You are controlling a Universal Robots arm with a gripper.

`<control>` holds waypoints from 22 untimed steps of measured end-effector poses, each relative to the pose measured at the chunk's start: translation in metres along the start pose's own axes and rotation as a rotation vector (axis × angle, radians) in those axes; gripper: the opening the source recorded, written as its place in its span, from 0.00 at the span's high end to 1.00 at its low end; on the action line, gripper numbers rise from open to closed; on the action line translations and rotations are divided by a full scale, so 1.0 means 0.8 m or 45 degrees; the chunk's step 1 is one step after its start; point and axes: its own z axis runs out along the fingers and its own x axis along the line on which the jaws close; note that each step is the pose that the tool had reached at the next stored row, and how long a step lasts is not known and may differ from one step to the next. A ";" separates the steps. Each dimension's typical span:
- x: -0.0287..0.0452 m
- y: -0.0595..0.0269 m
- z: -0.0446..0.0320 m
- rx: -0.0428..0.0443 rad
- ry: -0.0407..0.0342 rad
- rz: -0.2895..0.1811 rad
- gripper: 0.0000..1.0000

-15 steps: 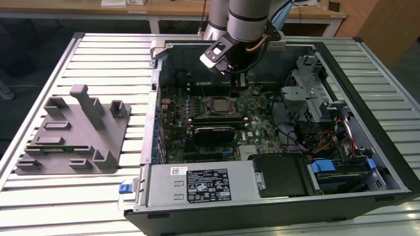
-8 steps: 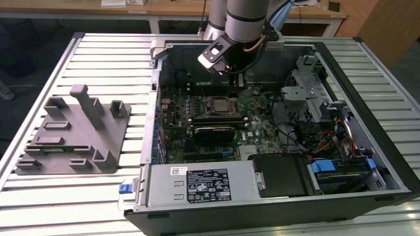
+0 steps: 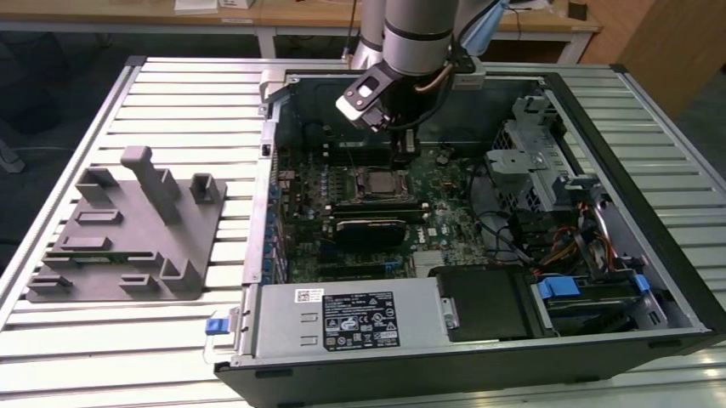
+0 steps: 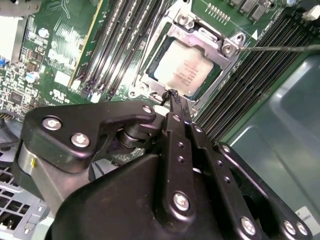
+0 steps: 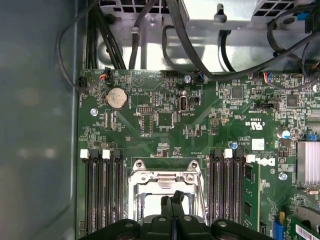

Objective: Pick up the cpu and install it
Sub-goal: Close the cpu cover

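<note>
The cpu (image 4: pixel 186 70), a flat square chip with a silver top, lies inside the metal-framed socket (image 4: pixel 226 46) on the green motherboard. My gripper (image 4: pixel 172 96) hangs just above the socket's edge, close to the chip, its two black fingers pressed together with nothing between them. In the exterior view the gripper (image 3: pixel 403 160) points down into the open computer case, right beside the socket (image 3: pixel 382 182). In the first wrist view the fingertips (image 5: pixel 176 196) stand over the socket frame (image 5: pixel 165 176).
Black memory slots (image 4: pixel 125 40) flank the socket on both sides, and a thin lever rod (image 4: pixel 280 48) sticks out from it. A grey fixture plate with upright pegs (image 3: pixel 125 229) lies outside the case. Power supply (image 3: pixel 346 319), drive cage (image 3: pixel 545 170) and cables (image 5: pixel 200 50) crowd the case.
</note>
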 end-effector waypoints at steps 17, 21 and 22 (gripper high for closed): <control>0.0000 -0.014 0.0058 0.000 0.0000 0.000 0.89; -0.0001 -0.014 0.0061 0.000 0.0003 -0.020 0.89; 0.0000 -0.014 0.0062 -0.001 0.0004 -0.034 0.89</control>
